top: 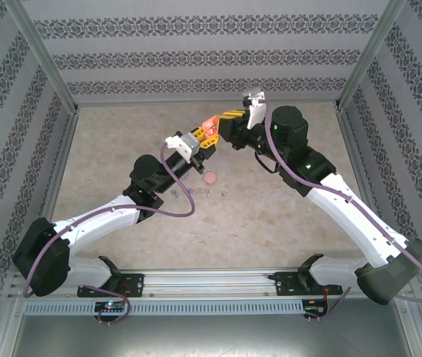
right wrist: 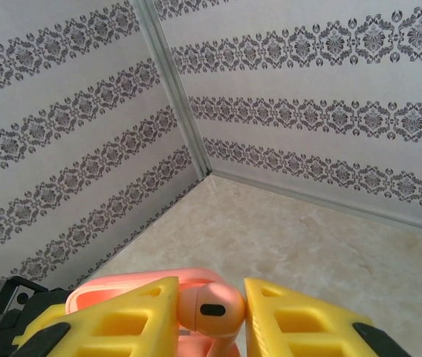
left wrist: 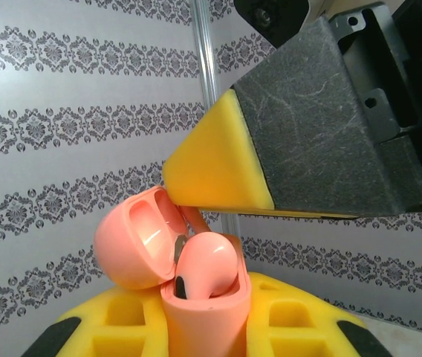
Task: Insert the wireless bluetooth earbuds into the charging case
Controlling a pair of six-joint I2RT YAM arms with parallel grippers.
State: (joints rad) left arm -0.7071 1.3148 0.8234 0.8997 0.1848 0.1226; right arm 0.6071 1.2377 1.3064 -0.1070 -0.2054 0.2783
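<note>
Pink case (left wrist: 205,321) hinged open, earbud (left wrist: 208,265) half seated in it, case clamped between left gripper (left wrist: 205,331) fingers above the table (top: 270,216), right gripper (right wrist: 209,312) by the earbud, narrowly apart.

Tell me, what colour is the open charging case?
Coral, a pinkish orange; the charging case shows best in the left wrist view.

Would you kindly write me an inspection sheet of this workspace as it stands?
Surface: beige marbled tabletop, flat.
Job's things: open orange case held aloft, orange earbud at its socket; round pink case and tiny loose earbuds on table.
Clutter: nothing seen.
Grippers: left gripper shut on orange case; right gripper part open by orange earbud.
Cables: purple cable looping off left arm.
Surroundings: patterned walls, metal frame.
</note>
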